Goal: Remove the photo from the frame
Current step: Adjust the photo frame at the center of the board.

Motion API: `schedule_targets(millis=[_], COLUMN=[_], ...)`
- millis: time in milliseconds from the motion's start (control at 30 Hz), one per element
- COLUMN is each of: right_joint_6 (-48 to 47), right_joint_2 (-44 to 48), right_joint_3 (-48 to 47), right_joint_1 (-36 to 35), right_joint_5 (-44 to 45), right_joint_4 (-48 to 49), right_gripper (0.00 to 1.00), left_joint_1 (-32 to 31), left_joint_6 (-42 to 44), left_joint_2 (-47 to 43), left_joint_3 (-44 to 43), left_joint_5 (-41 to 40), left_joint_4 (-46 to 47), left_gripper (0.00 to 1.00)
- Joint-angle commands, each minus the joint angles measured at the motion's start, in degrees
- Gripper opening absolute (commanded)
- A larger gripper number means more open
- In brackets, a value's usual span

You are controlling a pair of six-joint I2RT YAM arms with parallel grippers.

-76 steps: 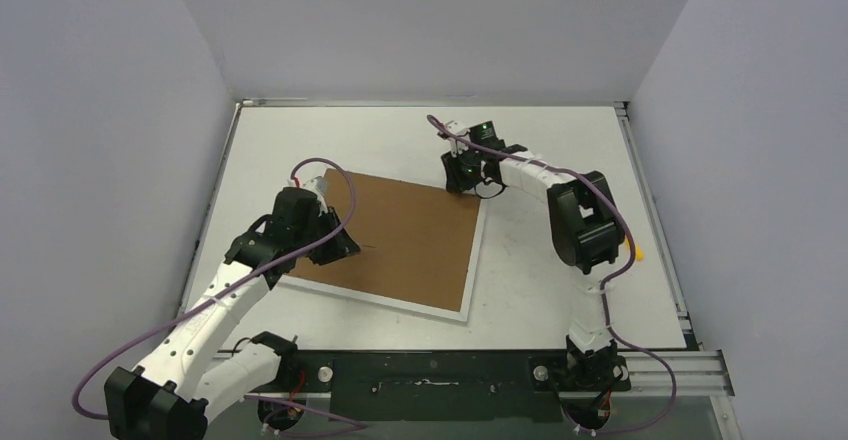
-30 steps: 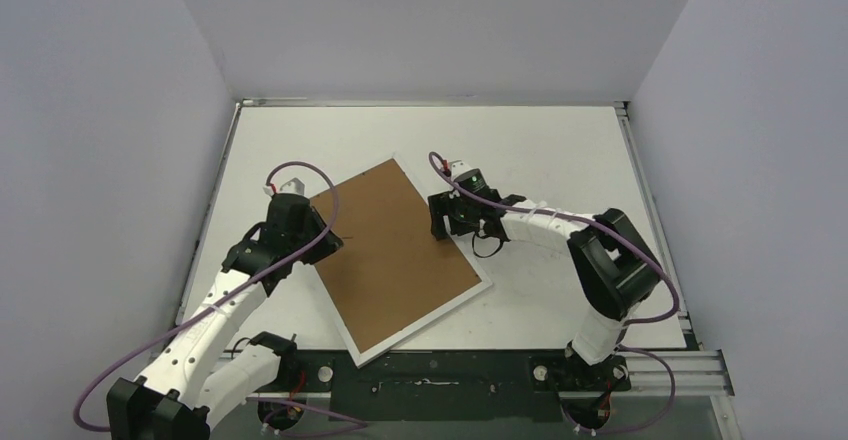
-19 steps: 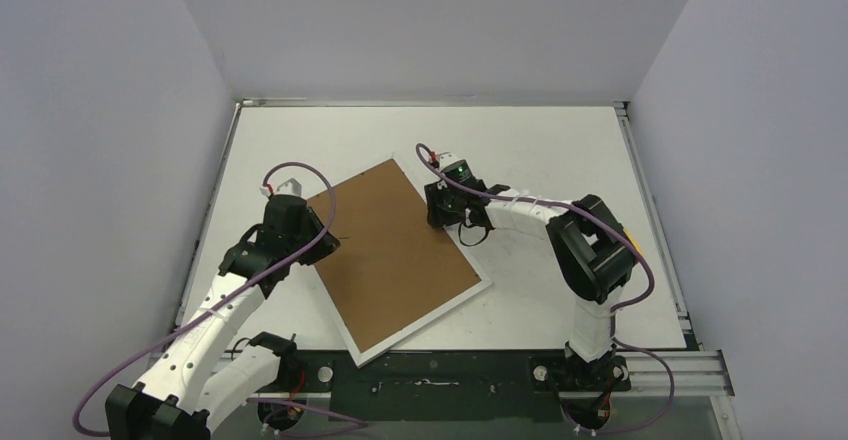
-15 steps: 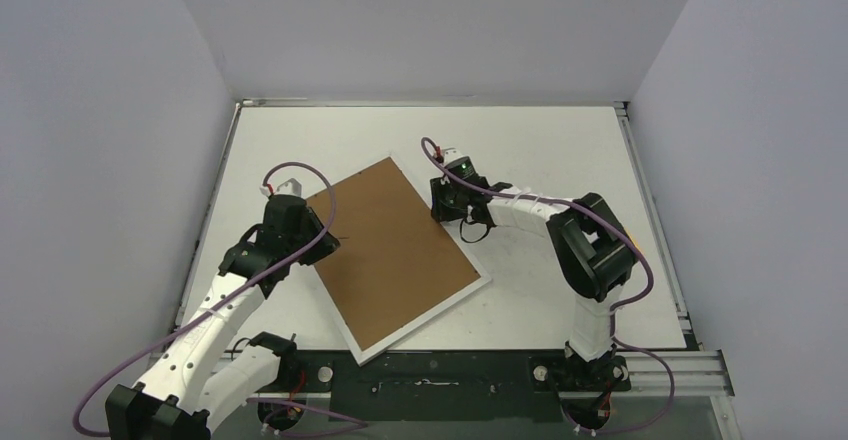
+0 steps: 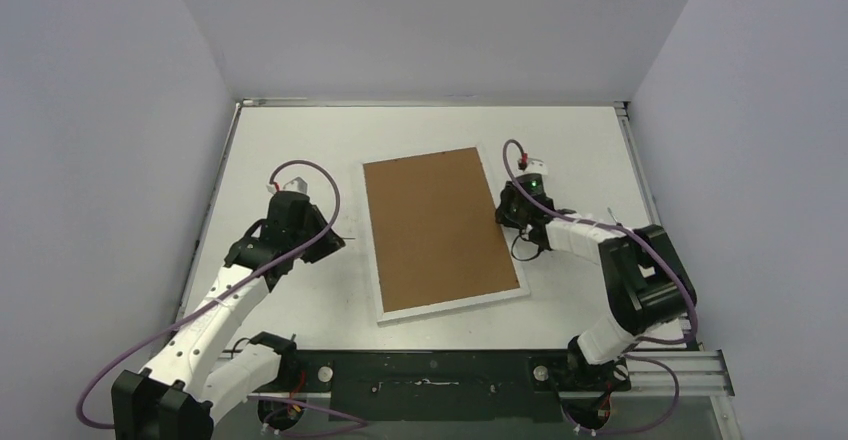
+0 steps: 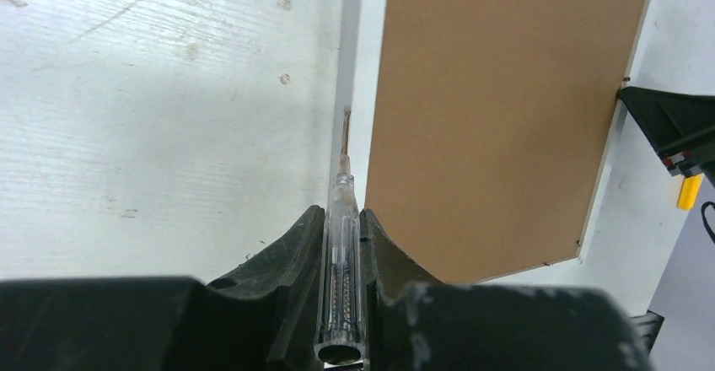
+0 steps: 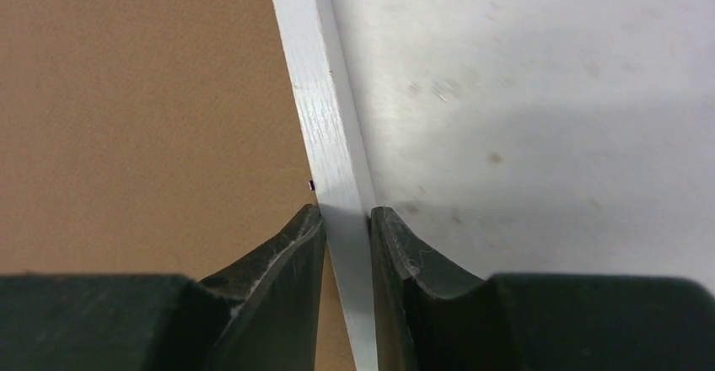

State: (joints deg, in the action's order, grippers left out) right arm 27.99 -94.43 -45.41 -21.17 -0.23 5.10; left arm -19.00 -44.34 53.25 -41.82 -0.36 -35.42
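The frame [image 5: 440, 228] lies in the middle of the counter [image 5: 290, 140], brown fibreboard back up, its long sides running toward the far edge. The right jaws are closed on its narrow white border along the right side. The left jaws, nearer the counter's left edge, clamp a clear-handled screwdriver [image 6: 341, 244], tip pointing toward the frame's left border, just short of it.

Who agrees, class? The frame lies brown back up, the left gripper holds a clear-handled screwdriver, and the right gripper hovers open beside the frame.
Not quite. The right gripper is not hovering open: the right wrist view shows it shut on the white border of the frame. The rest holds: the frame lies brown back up and the left gripper holds a clear-handled screwdriver.
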Motion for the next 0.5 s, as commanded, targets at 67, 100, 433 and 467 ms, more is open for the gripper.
schedule_targets(millis=[67,100,433,467], right_joint_6=[2.90,3.16,5.19,4.43], right_joint_2=[8.25,8.34,15.00,16.83], right_joint_3=[8.54,8.70,10.61,11.24], right_joint_1=[-1.67,-3.56,-11.68,-11.44], right_joint_5=[-4.73,-6.33,-9.01,-9.24], right_joint_4=[1.79,1.87,1.00,-0.18], right_gripper=[0.32,0.34,0.73,0.76], left_joint_1=[0.38,0.30,-12.75,-14.74], left_joint_6=[1.32,1.72,-6.30,-8.15], left_joint_2=[3.09,3.78,7.71,7.74], left_joint_3=[-0.64,-0.89,1.62,2.90], left_joint_5=[7.06,8.59,13.22,12.93], left_joint_4=[7.21,7.92,20.27,22.76], left_gripper=[0.00,0.00,0.00,0.00])
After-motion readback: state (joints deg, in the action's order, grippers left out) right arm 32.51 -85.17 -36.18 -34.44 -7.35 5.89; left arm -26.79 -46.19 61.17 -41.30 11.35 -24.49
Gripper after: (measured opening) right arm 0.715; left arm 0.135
